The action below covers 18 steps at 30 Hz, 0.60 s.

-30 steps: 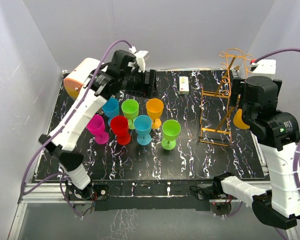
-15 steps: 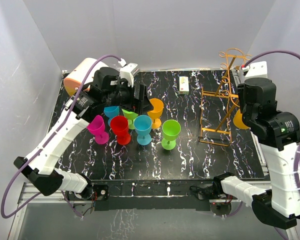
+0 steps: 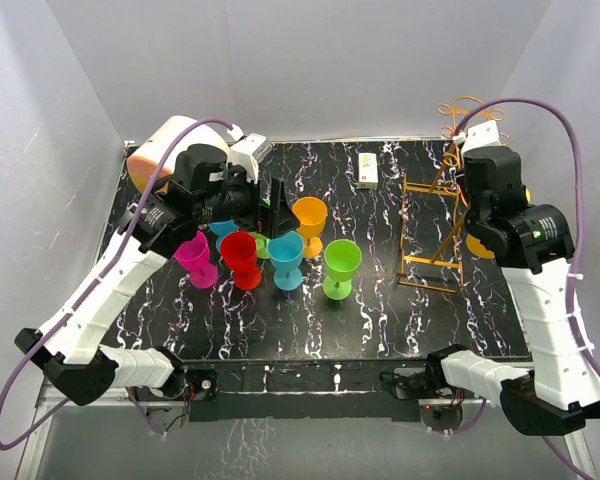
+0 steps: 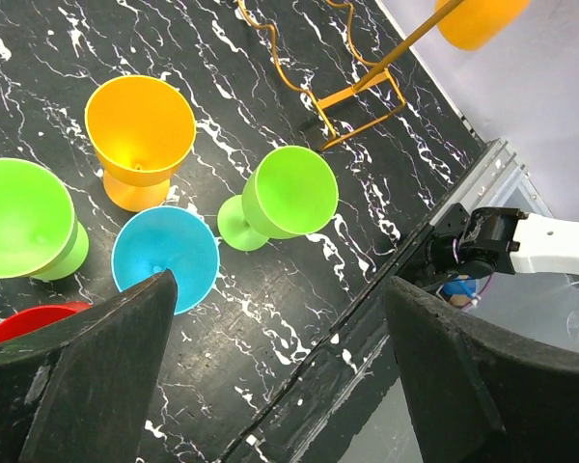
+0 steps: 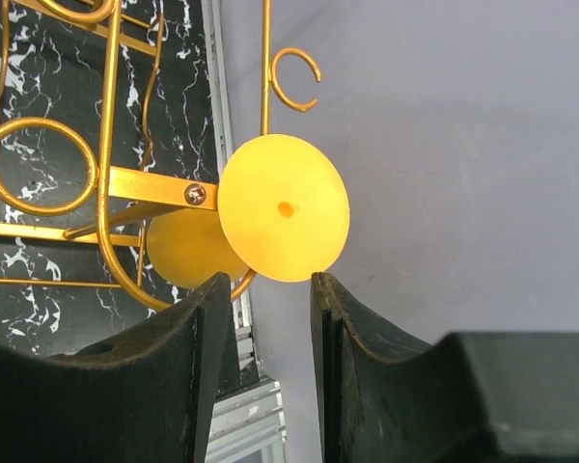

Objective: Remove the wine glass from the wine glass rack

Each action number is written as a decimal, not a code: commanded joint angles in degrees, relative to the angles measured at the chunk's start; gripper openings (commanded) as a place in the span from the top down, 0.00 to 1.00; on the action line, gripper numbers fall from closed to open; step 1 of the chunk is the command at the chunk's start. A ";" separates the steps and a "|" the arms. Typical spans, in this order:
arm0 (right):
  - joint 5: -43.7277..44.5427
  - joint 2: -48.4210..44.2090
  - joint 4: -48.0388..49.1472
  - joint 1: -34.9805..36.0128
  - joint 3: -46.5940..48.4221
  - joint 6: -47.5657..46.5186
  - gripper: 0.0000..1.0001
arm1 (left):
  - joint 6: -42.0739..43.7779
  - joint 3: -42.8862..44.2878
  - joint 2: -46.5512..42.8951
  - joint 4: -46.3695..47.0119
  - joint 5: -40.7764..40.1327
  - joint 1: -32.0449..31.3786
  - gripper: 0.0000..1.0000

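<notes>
Because the wine glass [image 5: 284,207] appears to hang bowl-down from a rail on the outer side of the wine glass rack [image 5: 106,145], next to the right wall, its round foot faces the right wrist camera and its bowl sits beyond the rail. The right gripper [image 5: 270,376] is lined up on that foot with its fingers a narrow gap apart and nothing between them. It is probably placed there because the foot has to be slid out along the rail, not lifted straight off. The left gripper [image 4: 280,386] has its fingers spread wide and holds nothing. It hovers over the coloured glasses [image 4: 289,188] standing on the table [image 3: 380,320], well apart from the rack, so it looks parked out of the way. In the top view the right arm [image 3: 535,240] covers most of the hanging glass and only an orange sliver shows. The foot hides the stem from the right wrist camera, so how the glass seats in the rail cannot be made out, nor whether the fingertips touch it. The left wrist view cuts the bowl off at its top edge.
</notes>
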 commanded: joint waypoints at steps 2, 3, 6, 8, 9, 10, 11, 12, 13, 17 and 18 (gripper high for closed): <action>1.91 0.68 4.54 0.10 -1.33 -1.56 0.62 | 1.82 -0.11 -2.74 -0.08 -1.05 -0.19 0.11; 2.26 0.90 4.64 0.10 -1.51 -1.59 0.62 | 1.85 -0.07 -2.71 -0.17 -1.05 -0.15 0.10; 3.49 1.59 4.47 0.10 -2.19 -2.02 0.62 | 2.09 0.24 -2.81 -0.49 -0.98 -0.19 0.07; 4.55 1.60 4.99 0.10 -2.84 -2.40 0.62 | 2.35 0.57 -2.82 -0.83 -1.34 -0.13 0.05; 4.79 1.60 5.41 0.10 -3.17 -2.76 0.62 | 2.44 0.82 -2.75 -1.09 -1.64 -0.18 0.05; 4.97 1.52 5.79 0.10 -3.49 -2.98 0.62 | 2.52 0.96 -2.76 -1.28 -1.95 -0.15 0.04; 5.22 1.71 6.09 0.11 -3.72 -3.14 0.62 | 2.63 1.21 -2.82 -1.47 -2.15 -0.19 0.04; 5.34 1.89 6.15 0.06 -3.95 -3.27 0.62 | 2.70 1.30 -2.81 -1.62 -2.29 -0.19 0.04; 5.31 2.05 6.26 0.07 -4.13 -3.35 0.62 | 2.81 1.48 -2.75 -1.68 -2.38 -0.19 0.04; 5.71 2.61 7.23 0.01 -5.77 -4.08 0.62 | 2.89 1.45 -2.80 -1.86 -2.69 -0.19 0.04; 5.74 2.69 7.77 0.01 -6.05 -4.30 0.62 | 2.91 1.43 -2.83 -1.96 -2.87 -0.19 0.04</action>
